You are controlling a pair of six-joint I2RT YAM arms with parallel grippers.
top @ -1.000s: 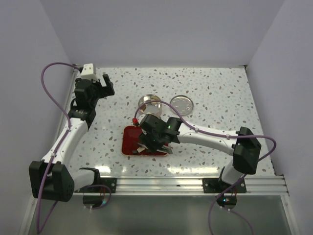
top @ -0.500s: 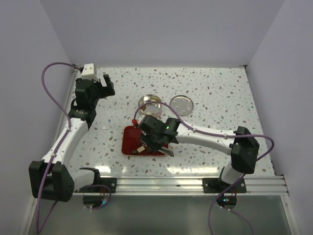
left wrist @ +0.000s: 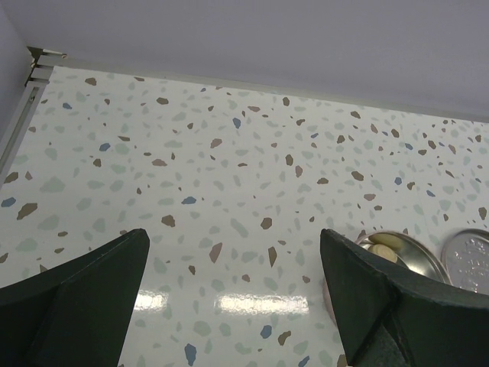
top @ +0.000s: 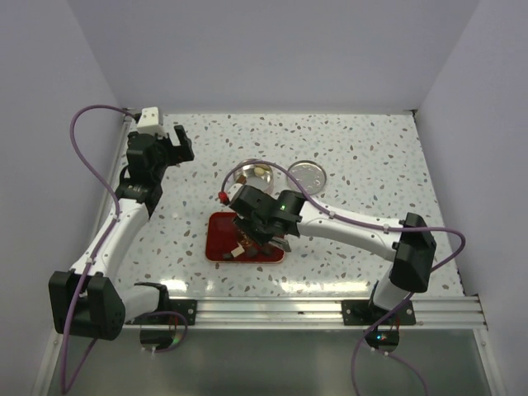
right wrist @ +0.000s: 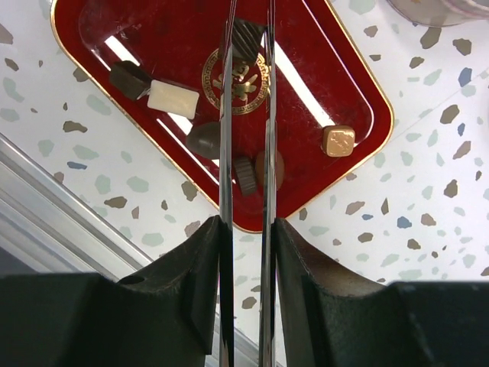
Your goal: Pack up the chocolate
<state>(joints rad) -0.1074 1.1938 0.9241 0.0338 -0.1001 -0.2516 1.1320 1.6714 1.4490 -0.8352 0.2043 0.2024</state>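
Right wrist view: the right gripper (right wrist: 246, 229) is clamped on the metal tweezers (right wrist: 226, 138), pressing the two blades nearly parallel. Straight ahead of the fingers, a ridged dark chocolate (right wrist: 246, 38) sits between the blade tips over the red tray (right wrist: 153, 30); whether it is lifted cannot be told. A cream block (right wrist: 173, 99) lies on the tray left of the blades and a light brown cube (right wrist: 338, 140) right of them. The left gripper (left wrist: 233, 252) is spread wide and empty, near the round tin (left wrist: 428, 264).

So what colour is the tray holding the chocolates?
Tray: red, gold rim and emblem; best in right wrist view.
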